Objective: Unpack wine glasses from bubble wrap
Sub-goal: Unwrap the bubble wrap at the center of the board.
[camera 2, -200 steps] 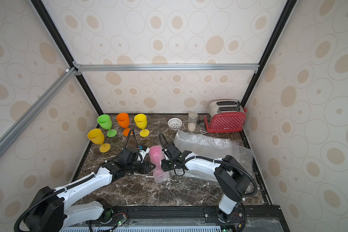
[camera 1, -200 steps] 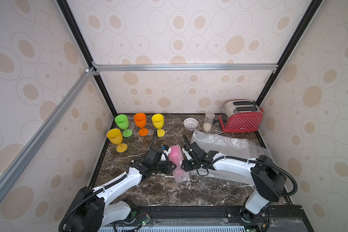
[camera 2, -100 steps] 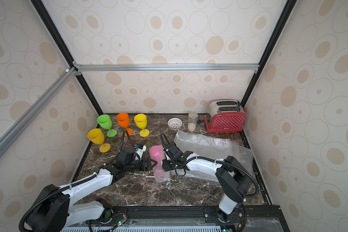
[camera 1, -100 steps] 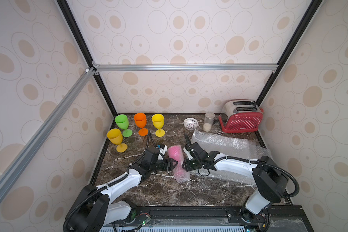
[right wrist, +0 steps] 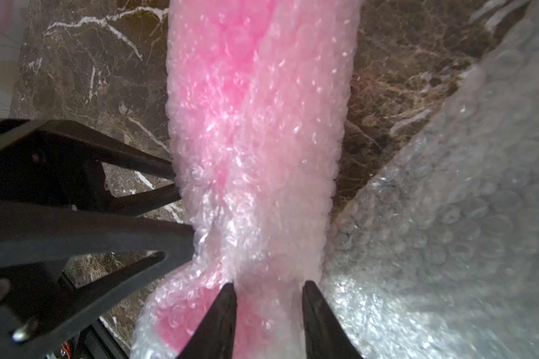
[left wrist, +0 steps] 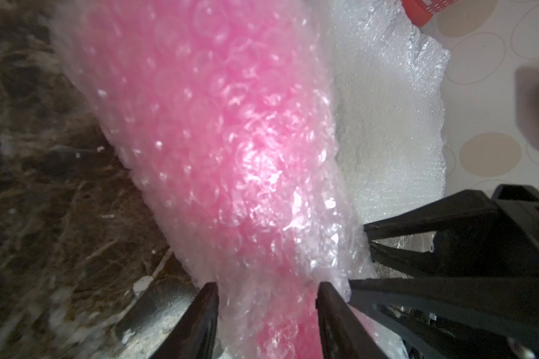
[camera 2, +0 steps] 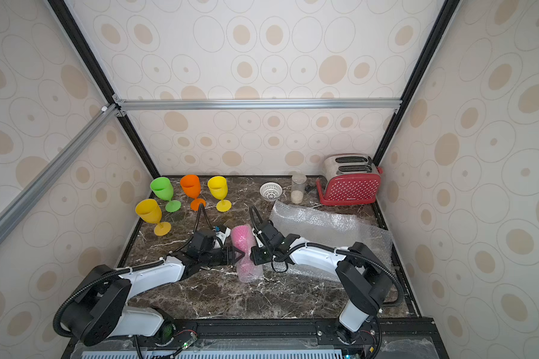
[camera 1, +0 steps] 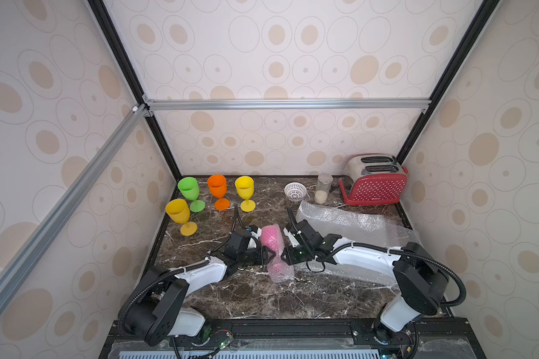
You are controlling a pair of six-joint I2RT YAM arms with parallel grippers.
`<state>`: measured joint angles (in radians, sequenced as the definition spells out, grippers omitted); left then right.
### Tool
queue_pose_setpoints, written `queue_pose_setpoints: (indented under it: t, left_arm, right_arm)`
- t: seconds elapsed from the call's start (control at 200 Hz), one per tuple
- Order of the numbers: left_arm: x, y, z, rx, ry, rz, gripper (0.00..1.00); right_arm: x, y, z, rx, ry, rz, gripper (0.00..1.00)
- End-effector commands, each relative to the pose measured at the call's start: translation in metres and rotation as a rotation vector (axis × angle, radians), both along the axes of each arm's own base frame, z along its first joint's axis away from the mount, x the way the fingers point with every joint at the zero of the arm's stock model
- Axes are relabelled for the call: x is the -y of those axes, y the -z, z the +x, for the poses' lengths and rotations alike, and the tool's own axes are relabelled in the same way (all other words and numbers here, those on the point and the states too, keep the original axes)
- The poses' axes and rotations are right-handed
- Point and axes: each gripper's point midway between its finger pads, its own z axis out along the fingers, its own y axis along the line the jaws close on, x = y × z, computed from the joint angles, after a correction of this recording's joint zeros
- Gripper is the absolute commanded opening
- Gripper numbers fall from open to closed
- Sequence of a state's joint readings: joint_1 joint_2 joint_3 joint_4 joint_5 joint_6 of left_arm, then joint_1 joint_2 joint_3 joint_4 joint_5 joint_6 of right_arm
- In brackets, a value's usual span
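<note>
Left wrist view: the left fingers (left wrist: pixel 204 320) straddle the bubble wrap (left wrist: pixel 293 242) around the pink glass (left wrist: pixel 224 124), touching both sides. I cannot tell if they are clamped. Opposite, the right fingers (right wrist: pixel 218 320) pinch its narrow part. The bundle lies mid-frame on the desk (camera 1: pixel 246 298). Uneven pulling could tear the wrap or roll the glass off sideways.

A wrapped glass (camera 1: pixel 274 245) lies in the middle of the table (camera 1: pixel 262 298), with the left gripper (left wrist: pixel 266 289) on its left and the right gripper (right wrist: pixel 268 287) on its right. Four glasses (camera 1: pixel 218 186) stand at the back left. A bowl (camera 1: pixel 295 190), a jar (camera 1: pixel 322 192) and a toaster (camera 1: pixel 375 186) stand in a row at the back right. A bubble wrap sheet (camera 1: pixel 355 223) lies in front of them.
</note>
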<state>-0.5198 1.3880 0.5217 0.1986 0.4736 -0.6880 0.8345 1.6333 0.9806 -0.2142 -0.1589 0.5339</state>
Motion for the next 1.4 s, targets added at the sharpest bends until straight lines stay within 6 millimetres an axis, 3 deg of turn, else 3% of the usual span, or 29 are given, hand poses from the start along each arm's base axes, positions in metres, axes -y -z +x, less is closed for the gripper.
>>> queue_pose_setpoints:
  t: [0.0, 0.24, 0.495, 0.795, 1.015, 1.226, 1.396]
  left_arm:
    - [0.008, -0.014, 0.015, 0.043, -0.003, -0.027, 0.44]
    - [0.002, -0.006, 0.018, 0.037, -0.015, 0.027, 0.2]
    - [0.0, -0.017, 0.02, 0.062, -0.029, 0.026, 0.02]
    - [-0.004, -0.034, 0.016, 0.091, -0.047, 0.033, 0.0]
    - [-0.002, -0.043, 0.01, 0.11, -0.037, 0.012, 0.0]
    - [-0.005, -0.044, 0.004, 0.117, -0.033, 0.006, 0.0]
    - [-0.006, -0.042, 0.0, 0.112, -0.024, 0.009, 0.0]
  right_arm:
    - [0.001, -0.005, -0.002, 0.002, -0.001, 0.019, 0.38]
    - [0.008, -0.024, 0.002, 0.053, -0.008, -0.008, 0.49]
    - [0.011, -0.04, 0.007, 0.106, -0.016, -0.032, 0.59]
    - [-0.007, -0.039, 0.018, 0.128, -0.046, -0.078, 0.6]
    - [-0.021, -0.026, 0.024, 0.105, -0.052, -0.07, 0.61]
    - [-0.003, -0.013, 0.027, 0.122, -0.025, -0.17, 0.6]
    - [0.015, -0.016, 0.032, 0.166, 0.019, -0.229, 0.6]
